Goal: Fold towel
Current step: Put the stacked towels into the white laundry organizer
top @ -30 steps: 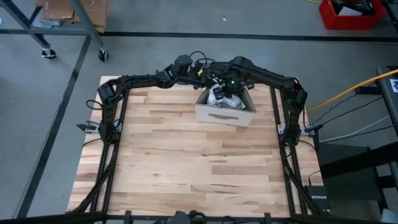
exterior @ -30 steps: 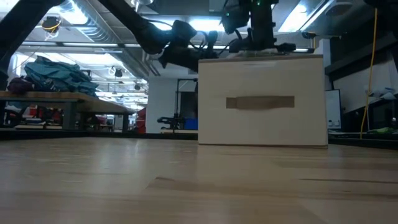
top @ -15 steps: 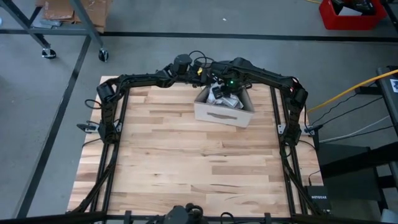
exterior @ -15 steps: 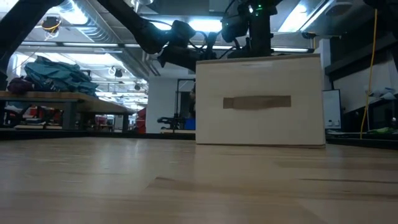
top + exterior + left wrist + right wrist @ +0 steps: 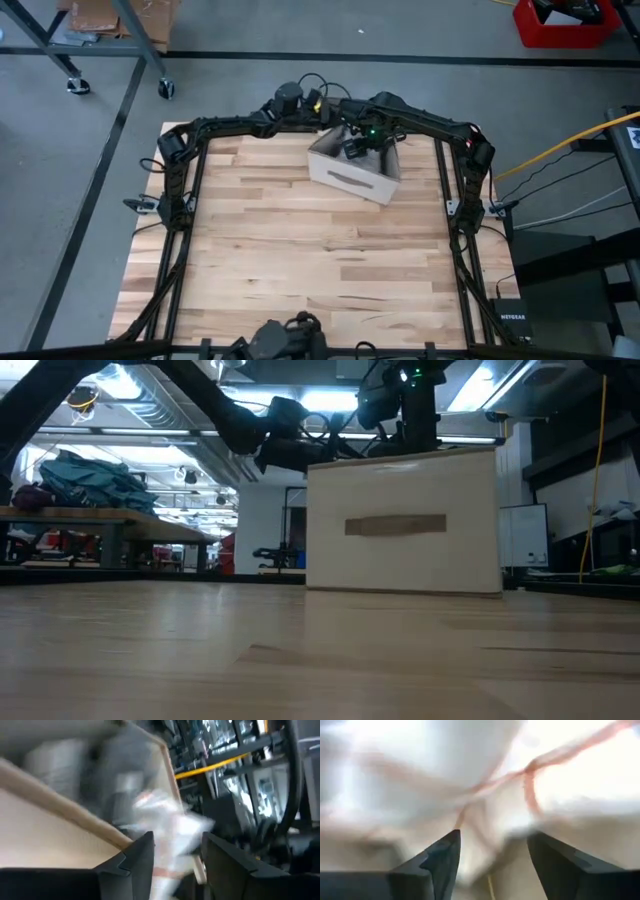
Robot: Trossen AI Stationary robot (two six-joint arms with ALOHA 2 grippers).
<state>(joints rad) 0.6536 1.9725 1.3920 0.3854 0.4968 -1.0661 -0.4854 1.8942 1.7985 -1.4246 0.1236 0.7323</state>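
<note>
A pale box (image 5: pixel 350 182) (image 5: pixel 400 525) with a slot handle stands at the table's far middle. In it lies a white towel with thin red stripes (image 5: pixel 485 780) (image 5: pixel 170 827), crumpled; from above the arms hide most of it. My left gripper (image 5: pixel 327 120) (image 5: pixel 177 855) reaches level over the box's far left corner, open, with towel showing between and beyond its fingers. My right gripper (image 5: pixel 362 146) (image 5: pixel 492 855) points down into the box, open, close above the towel. My left gripper's open fingers (image 5: pixel 137 857) stand on either side of a bunch of the towel at the box's rim (image 5: pixel 75 810); blur hides whether they touch it. My right gripper's open fingers (image 5: pixel 437 860) stand just over the crumpled towel; I cannot tell whether they touch it.
The arms' dark frames run along the table's left (image 5: pixel 180 200) and right (image 5: pixel 460 200) edges. Bare wood (image 5: pixel 300 260) stretches from the box to the near edge. A dark device (image 5: pixel 285 338) sits at the near edge.
The box has slid a little toward the table's left edge and turned on the table, so its near wall now slants, left end farther back. Both grippers have stayed at the box.
</note>
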